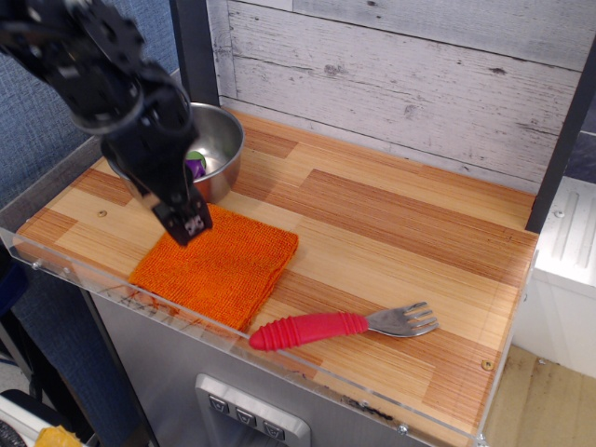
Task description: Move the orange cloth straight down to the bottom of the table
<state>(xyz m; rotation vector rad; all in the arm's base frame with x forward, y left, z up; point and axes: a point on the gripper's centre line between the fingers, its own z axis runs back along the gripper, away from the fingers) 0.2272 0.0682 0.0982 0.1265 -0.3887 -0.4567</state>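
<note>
The gripper (191, 223) hides part of the steel bowl (222, 140); its jaws unreadable.

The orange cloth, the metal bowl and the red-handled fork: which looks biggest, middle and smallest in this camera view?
1. orange cloth, covering the most area.
2. metal bowl, though the arm hides part of it and it sits farther back, so second place is unsure.
3. red-handled fork, long but thin.

Steel bowl (212, 149) blocks the back-left — open planks rightward (fork (343, 327) aside).
</note>
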